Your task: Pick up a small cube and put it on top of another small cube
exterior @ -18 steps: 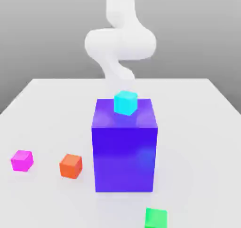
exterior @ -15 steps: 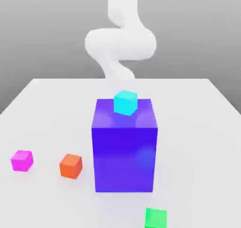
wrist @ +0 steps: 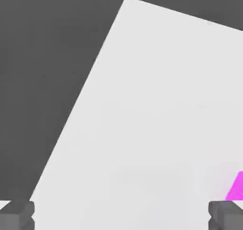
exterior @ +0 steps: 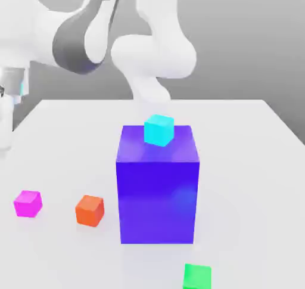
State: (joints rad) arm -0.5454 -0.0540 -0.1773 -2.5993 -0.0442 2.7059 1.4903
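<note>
You've grabbed nothing yet: gripper [wrist: 121, 215] spread wide, magenta cube [exterior: 28, 203] untouched at orange cube's [exterior: 90, 210] nine o'clock.

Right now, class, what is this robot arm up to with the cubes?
The arm is over the table's left side in the exterior view, holding nothing. Its open gripper hangs near the pink cube, which sits untouched on the table beside the orange cube. No stacking has been done yet.
</note>
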